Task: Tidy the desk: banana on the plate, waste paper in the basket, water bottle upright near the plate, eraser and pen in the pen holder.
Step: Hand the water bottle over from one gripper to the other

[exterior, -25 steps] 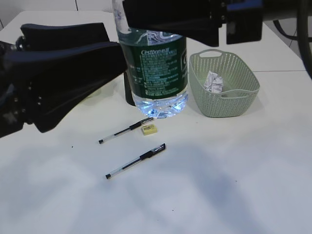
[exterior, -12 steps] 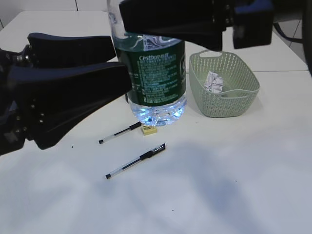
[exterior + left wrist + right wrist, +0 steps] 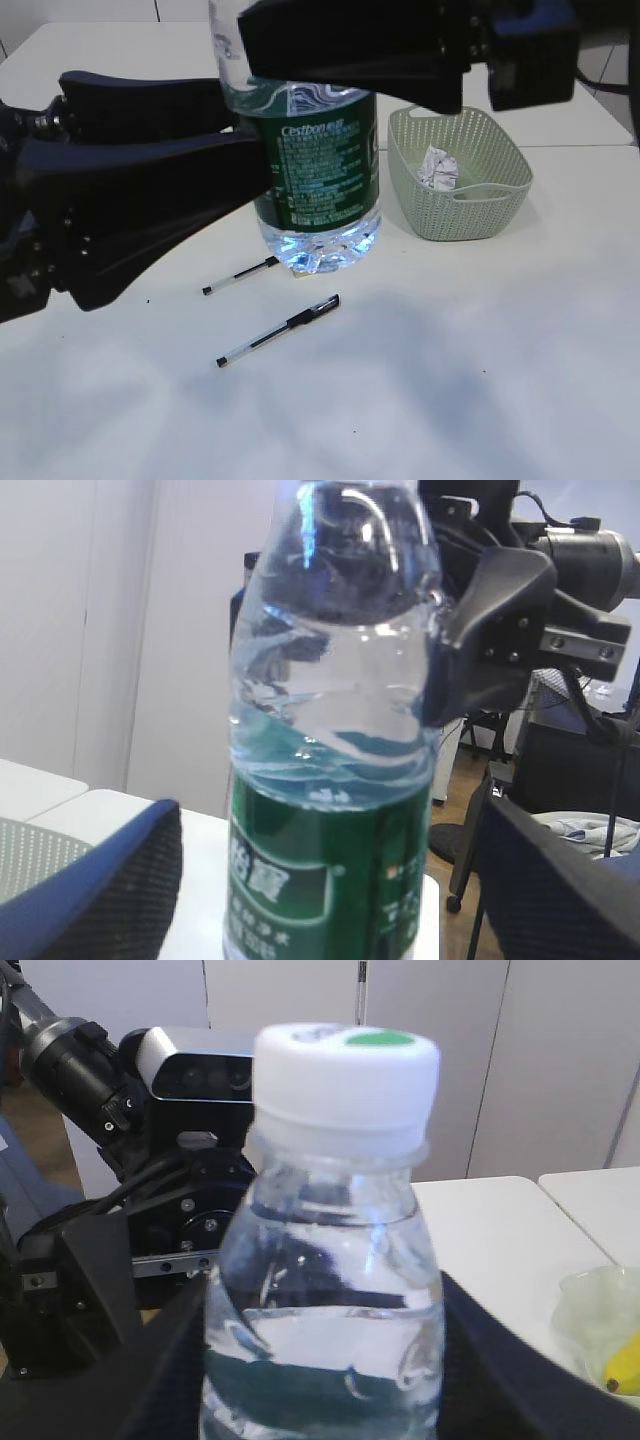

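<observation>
The water bottle (image 3: 320,180), clear with a green label and white cap, hangs upright above the table. My right gripper (image 3: 340,60) is shut on its upper body; in the right wrist view both fingers (image 3: 325,1360) press the bottle (image 3: 330,1260). My left gripper (image 3: 255,135) is open, one finger on each side of the label with gaps (image 3: 330,880). Two pens (image 3: 240,277) (image 3: 280,330) lie on the table. Crumpled paper (image 3: 437,167) sits in the green basket (image 3: 500,205). The banana (image 3: 625,1360) lies on the plate (image 3: 585,1305). The eraser and pen holder are hidden behind the bottle.
The basket stands at the back right of the white table (image 3: 450,380). The left arm's black body fills the left side of the exterior view. The plate is out of sight in the exterior view.
The bottle has moved left and slightly down with my right gripper, and now covers the eraser. My left gripper is still open around the label.
</observation>
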Robot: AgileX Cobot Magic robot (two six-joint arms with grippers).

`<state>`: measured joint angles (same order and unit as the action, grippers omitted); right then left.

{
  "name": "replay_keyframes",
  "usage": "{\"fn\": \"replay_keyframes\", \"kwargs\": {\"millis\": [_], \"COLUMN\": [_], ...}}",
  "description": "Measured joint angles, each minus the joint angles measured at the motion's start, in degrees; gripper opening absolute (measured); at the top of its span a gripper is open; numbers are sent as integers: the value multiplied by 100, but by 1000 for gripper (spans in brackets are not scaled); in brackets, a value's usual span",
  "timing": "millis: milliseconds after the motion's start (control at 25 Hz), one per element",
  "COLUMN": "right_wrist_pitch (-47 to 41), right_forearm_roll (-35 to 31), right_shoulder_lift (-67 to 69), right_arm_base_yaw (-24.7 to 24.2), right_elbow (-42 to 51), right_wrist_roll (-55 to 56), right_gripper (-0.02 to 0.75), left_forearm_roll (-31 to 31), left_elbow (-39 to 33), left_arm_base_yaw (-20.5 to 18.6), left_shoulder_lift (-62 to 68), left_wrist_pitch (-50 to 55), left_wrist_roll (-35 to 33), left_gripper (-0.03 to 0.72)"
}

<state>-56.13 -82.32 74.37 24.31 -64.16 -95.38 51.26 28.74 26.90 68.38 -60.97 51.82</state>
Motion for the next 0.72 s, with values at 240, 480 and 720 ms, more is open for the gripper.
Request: {"fn": "replay_keyframes", "kwargs": {"millis": [240, 480, 720], "right_wrist_pitch": [-1, 21, 24], "right_forearm_roll": [0, -125, -175], "right_shoulder_lift": [79, 138, 138], "right_arm_base_yaw": [221, 221, 330], "right_elbow": [0, 0, 0], "right_wrist_roll": [-106, -153, -167], "right_gripper": [425, 425, 425], "left_forearm_roll": [39, 138, 196], "left_elbow": [0, 0, 0], "left_arm_base_yaw": [0, 0, 0], "left_shoulder_lift": [0, 0, 10], "left_wrist_pitch": [10, 10, 10], "left_wrist_roll": [18, 117, 119], "left_gripper": [657, 651, 645]}}
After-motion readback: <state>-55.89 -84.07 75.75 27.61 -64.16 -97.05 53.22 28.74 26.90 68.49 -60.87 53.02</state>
